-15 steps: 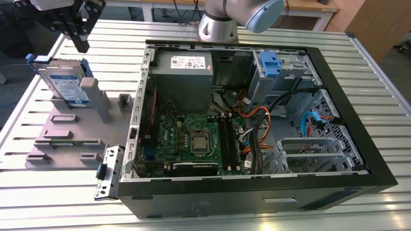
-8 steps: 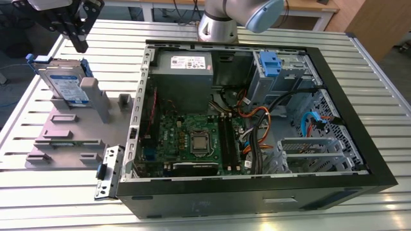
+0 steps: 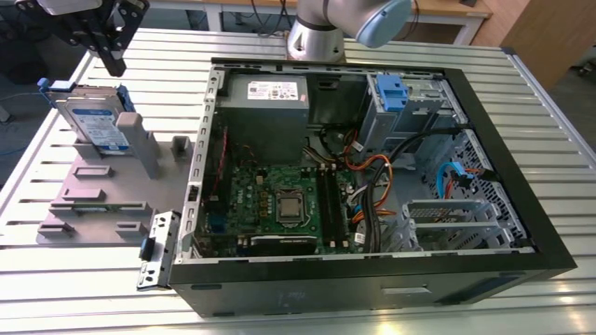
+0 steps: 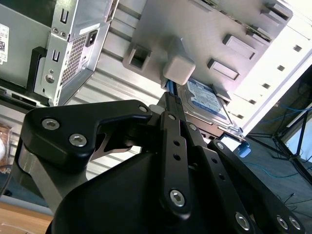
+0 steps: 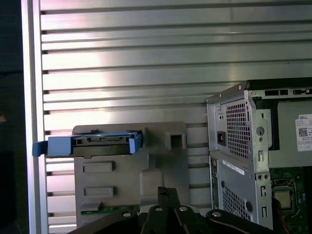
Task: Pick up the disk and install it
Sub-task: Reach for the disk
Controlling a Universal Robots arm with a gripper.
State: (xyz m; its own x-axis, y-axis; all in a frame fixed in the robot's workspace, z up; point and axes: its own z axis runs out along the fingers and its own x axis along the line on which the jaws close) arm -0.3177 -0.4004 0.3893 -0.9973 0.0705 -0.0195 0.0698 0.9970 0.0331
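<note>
Approach stage of pick-up. Gripper (image 3: 113,66) poised above disk (image 3: 93,118), apart from it; claw narrow, tips together, empty. Disk upright on edge in grey holder (image 3: 93,202), at exterior view's left of open computer case (image 3: 326,286). Likely calls for widening claw, squaring to disk's top edge.

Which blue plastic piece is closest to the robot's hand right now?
The blue frame around the disk, standing in the grey holder right by the hand; the blue latch and blue cable sit inside the computer case.
</note>
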